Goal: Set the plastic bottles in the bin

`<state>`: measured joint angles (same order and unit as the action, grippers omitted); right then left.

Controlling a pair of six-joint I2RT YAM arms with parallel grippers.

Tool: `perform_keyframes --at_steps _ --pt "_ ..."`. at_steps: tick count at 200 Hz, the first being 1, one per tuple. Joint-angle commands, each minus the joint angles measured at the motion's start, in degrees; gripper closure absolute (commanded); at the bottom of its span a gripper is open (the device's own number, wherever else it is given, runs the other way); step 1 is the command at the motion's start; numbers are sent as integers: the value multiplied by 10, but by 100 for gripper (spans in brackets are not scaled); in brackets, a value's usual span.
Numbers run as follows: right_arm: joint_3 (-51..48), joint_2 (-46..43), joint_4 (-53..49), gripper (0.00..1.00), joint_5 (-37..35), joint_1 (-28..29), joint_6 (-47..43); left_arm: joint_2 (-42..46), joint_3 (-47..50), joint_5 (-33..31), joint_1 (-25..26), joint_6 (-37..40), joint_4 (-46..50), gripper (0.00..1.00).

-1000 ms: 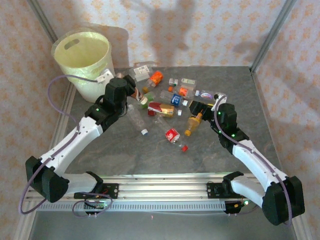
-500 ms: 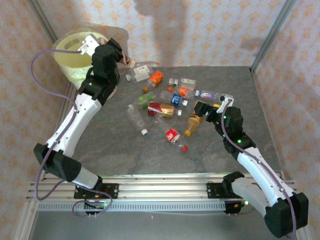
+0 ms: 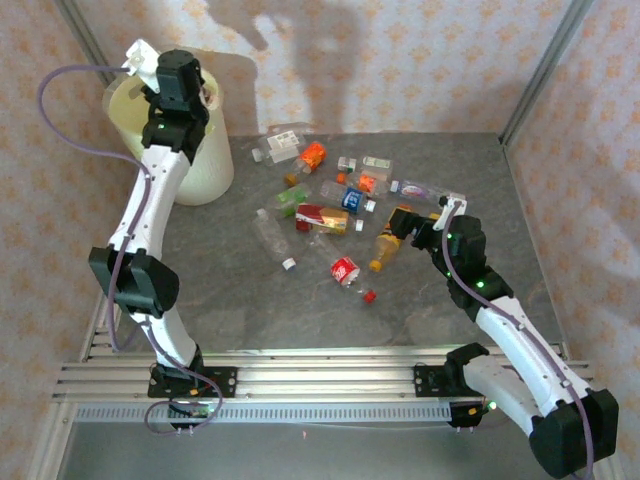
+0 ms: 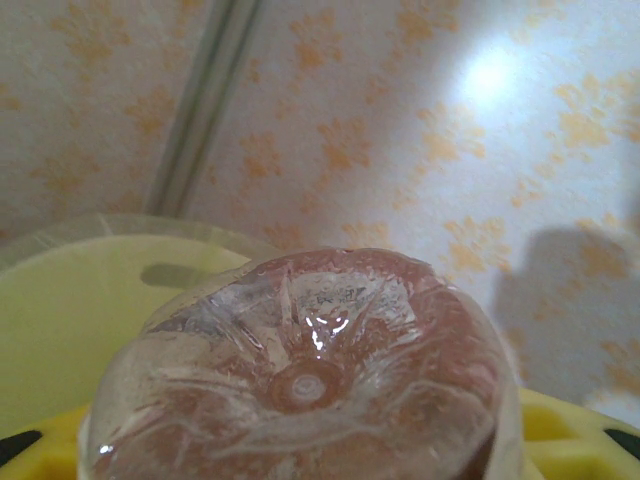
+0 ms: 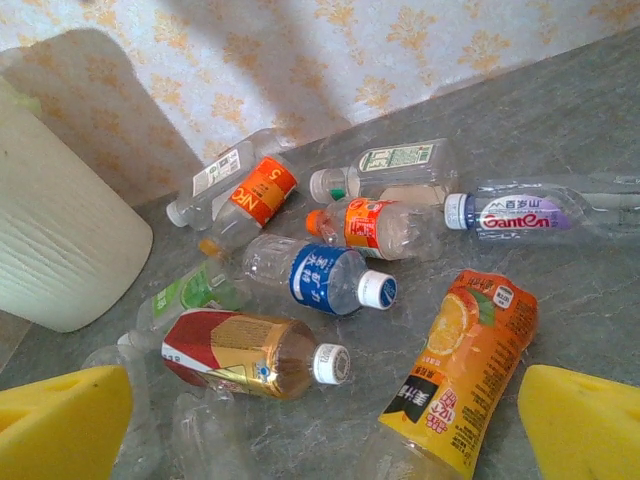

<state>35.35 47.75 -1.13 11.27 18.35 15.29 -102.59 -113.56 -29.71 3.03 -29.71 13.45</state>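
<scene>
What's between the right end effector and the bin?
Top view: the orange juice bottle sits by the right end effector, then the red-label bottle and green-label bottle lie on the way to the bin.

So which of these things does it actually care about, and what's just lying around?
Job: bin; clear bottle held over it; orange juice bottle; blue-label bottle; other scattered bottles.
Lying about: nothing else.
</scene>
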Motion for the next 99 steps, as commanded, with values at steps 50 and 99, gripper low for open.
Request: perform_keyframes --at_steps 50,99 --pt "-6 -14 -9 1 -23 3 -10 -78 -111 -23 -60 63 94 45" --pt "-7 -4 0 1 -19 4 -13 -146 -148 2 -80 81 162 45"
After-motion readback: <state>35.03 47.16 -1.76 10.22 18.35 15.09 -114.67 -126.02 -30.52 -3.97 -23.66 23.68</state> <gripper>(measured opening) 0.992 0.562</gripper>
